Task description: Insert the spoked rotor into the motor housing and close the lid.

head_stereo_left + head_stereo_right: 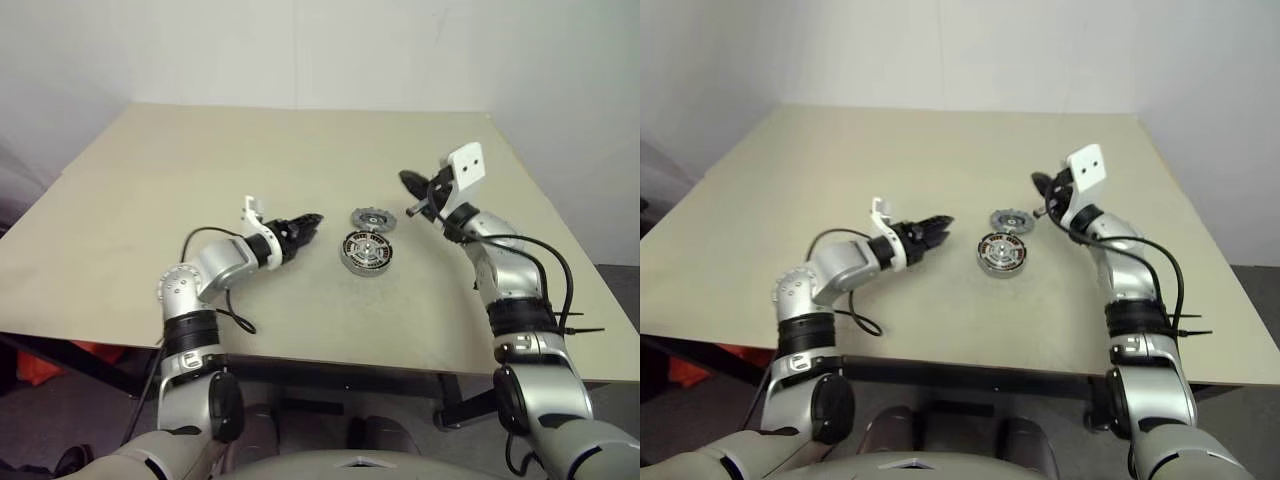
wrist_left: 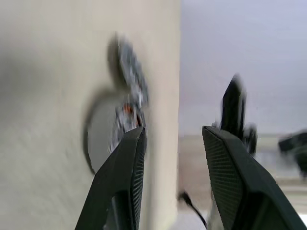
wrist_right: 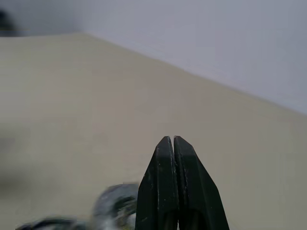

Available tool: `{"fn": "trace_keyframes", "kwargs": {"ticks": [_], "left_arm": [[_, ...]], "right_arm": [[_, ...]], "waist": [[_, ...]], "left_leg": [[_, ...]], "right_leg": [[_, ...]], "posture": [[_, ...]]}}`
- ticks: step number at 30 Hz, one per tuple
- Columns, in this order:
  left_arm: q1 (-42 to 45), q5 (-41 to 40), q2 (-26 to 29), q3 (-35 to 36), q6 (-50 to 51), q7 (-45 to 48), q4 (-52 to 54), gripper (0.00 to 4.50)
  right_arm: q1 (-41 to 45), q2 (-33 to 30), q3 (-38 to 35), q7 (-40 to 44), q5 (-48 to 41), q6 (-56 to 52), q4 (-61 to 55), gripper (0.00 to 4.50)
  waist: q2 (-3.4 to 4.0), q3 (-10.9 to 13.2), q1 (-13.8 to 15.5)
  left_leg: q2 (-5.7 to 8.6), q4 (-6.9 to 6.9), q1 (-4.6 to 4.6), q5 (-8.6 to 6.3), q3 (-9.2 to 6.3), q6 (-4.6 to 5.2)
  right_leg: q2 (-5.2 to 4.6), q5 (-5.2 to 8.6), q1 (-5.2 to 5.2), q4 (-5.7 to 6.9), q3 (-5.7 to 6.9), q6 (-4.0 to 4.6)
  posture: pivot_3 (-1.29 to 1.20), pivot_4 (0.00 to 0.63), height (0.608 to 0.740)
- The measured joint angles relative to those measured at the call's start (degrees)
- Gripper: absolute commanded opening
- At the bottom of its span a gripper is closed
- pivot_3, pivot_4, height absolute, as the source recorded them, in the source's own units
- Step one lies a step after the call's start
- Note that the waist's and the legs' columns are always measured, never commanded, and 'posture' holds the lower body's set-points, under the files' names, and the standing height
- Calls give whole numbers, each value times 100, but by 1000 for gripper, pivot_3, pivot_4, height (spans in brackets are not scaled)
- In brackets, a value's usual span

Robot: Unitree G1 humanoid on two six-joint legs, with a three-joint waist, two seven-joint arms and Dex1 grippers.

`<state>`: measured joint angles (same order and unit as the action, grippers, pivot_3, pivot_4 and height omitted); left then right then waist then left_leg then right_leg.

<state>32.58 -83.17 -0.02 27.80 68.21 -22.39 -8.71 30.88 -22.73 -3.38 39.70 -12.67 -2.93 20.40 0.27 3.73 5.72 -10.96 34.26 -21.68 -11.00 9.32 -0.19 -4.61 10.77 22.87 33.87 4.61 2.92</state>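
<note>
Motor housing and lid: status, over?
Left gripper open, empty. Right gripper shut, empty. Motor housing on the table, lid lying just behind it. Nothing between.

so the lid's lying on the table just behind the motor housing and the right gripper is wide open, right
Not quite. The lid does lie on the table just behind the motor housing, but the right gripper is shut, its two fingers pressed together with nothing between them. The right wrist view shows this.

A beige table (image 1: 150, 230) stands against a white wall (image 1: 300, 50).
</note>
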Motion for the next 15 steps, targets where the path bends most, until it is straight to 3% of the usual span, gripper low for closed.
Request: {"fn": "trace_keyframes", "kwargs": {"ticks": [5, 11, 15], "left_arm": [[-193, 309, 463, -55, -418, 468, 223, 1999], [-204, 378, 477, -162, -674, 566, 228, 1999], [-204, 433, 469, -307, -782, 566, 232, 1999]], "right_arm": [[-1043, -137, 507, 690, -165, -862, -987, 0], [-1148, -280, 541, 711, -76, -1077, -1182, 0], [-1138, -183, 660, 503, 209, -988, -834, 0]], "waist": [[1, 0, 22], [0, 1, 1], [0, 1, -4]], "left_leg": [[10, 3, -3, -3, -1, -3], [4, -2, 68, 6, -1, -20], [4, -4, 65, 11, -6, -28]], "right_leg": [[-8, 1, -5, -6, -3, -5], [-4, 23, -62, -8, -5, -50], [-2, 23, -58, -9, -5, -52]], "posture": [[0, 0, 740], [0, 0, 740], [0, 0, 740]]}}
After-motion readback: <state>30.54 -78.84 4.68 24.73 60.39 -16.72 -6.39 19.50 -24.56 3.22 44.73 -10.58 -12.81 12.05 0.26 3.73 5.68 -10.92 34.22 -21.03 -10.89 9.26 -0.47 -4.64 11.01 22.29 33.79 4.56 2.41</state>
